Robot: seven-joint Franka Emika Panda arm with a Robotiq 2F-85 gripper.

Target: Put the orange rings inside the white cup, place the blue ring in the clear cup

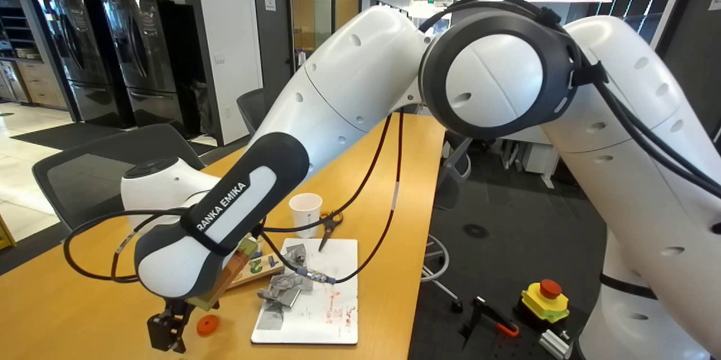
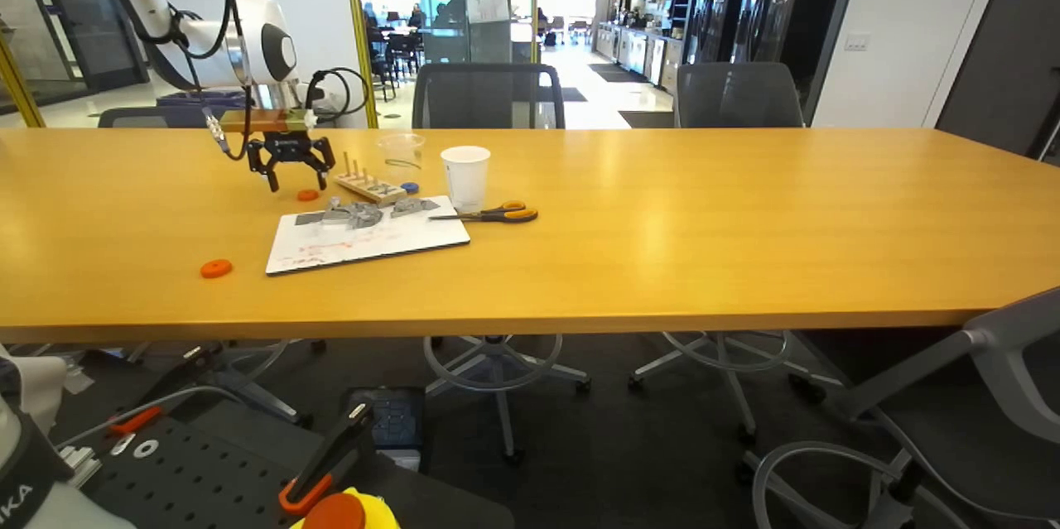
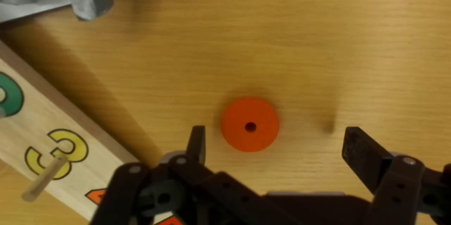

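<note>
An orange ring (image 2: 307, 195) lies flat on the table; it also shows in an exterior view (image 1: 208, 325) and in the wrist view (image 3: 250, 140). My gripper (image 3: 275, 131) is open and empty above the table. In the wrist view the ring sits between the fingertips, closer to the left finger. The gripper also shows in an exterior view (image 2: 298, 180). Another orange ring (image 2: 216, 268) lies nearer the table's front edge. The white cup (image 2: 466, 181) stands upright, in both exterior views (image 1: 306, 214). The clear cup (image 2: 402, 150) stands behind the blue ring (image 2: 410, 188).
A wooden peg board with numbers (image 3: 67, 126) lies beside the far orange ring. A whiteboard (image 2: 364, 246) holds crumpled grey pieces (image 2: 356, 215). Scissors (image 2: 505, 214) lie by the white cup. Cables (image 1: 383, 230) hang from the arm.
</note>
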